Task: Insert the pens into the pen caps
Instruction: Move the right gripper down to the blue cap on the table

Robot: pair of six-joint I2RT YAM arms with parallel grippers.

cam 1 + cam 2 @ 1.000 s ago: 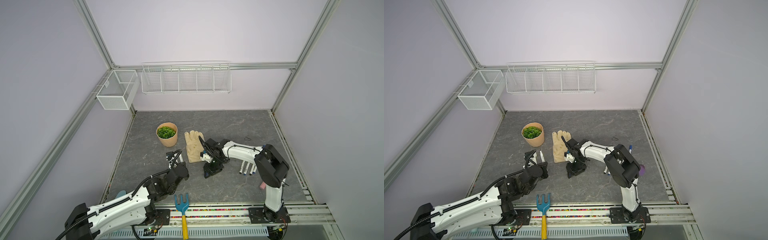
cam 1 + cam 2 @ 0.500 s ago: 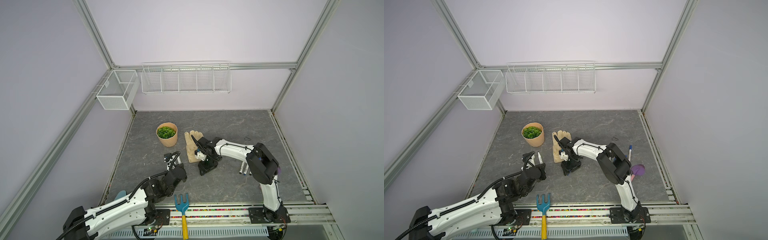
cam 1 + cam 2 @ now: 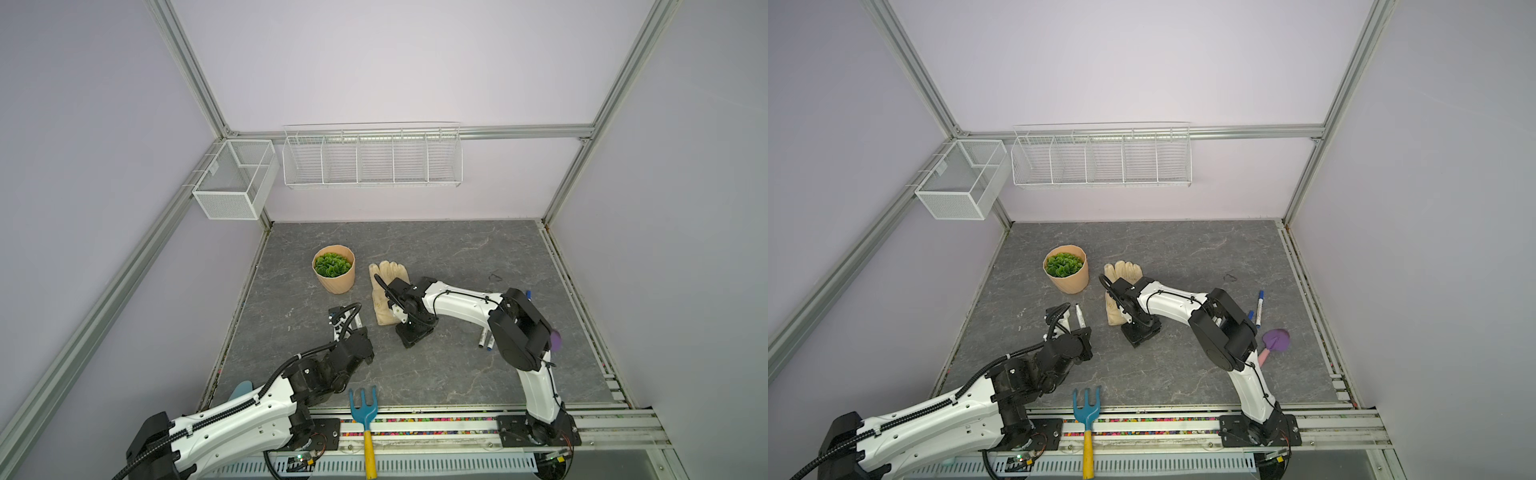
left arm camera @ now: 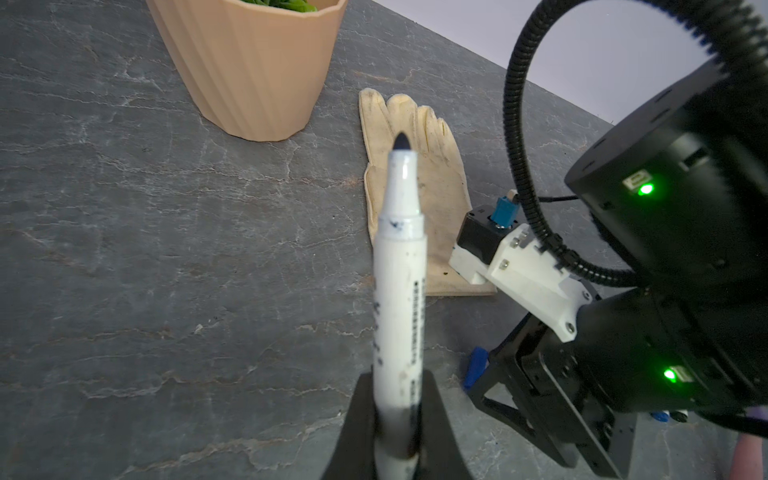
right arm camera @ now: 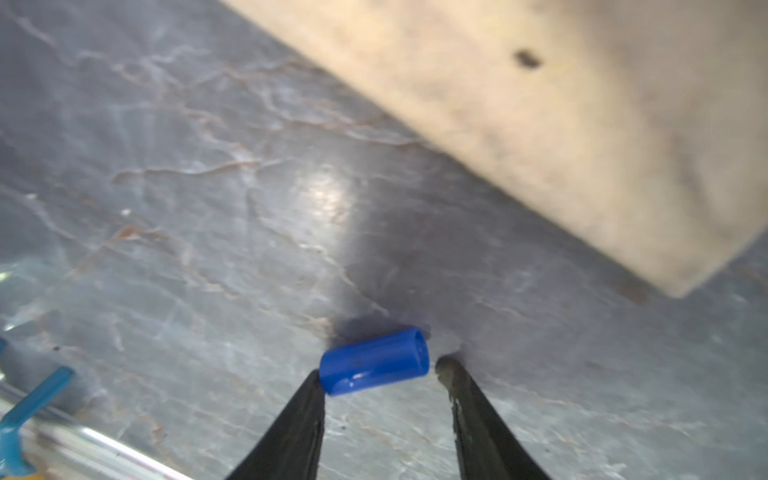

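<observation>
The left jaws are pinched tight on a white pen (image 4: 399,291), gripping it low on the barrel. Its bare dark tip sticks out towards the tan glove (image 4: 419,187). A line of black print runs along the barrel, but it is too blurred to read.

The right jaws are down at the grey desk (image 3: 457,249), spread to either side of a blue pen cap (image 5: 374,360). The cap lies on its side just off the glove's cuff. One fingertip (image 5: 311,390) touches the cap's end and the other stands just clear of it.

More pens (image 3: 1260,307) with blue caps lie well off to the right, near a purple trowel (image 3: 1277,340). Their labels are too small to make out. A potted plant (image 3: 334,276) sits beside the glove, and a blue hand fork (image 3: 363,405) lies at the front edge.
</observation>
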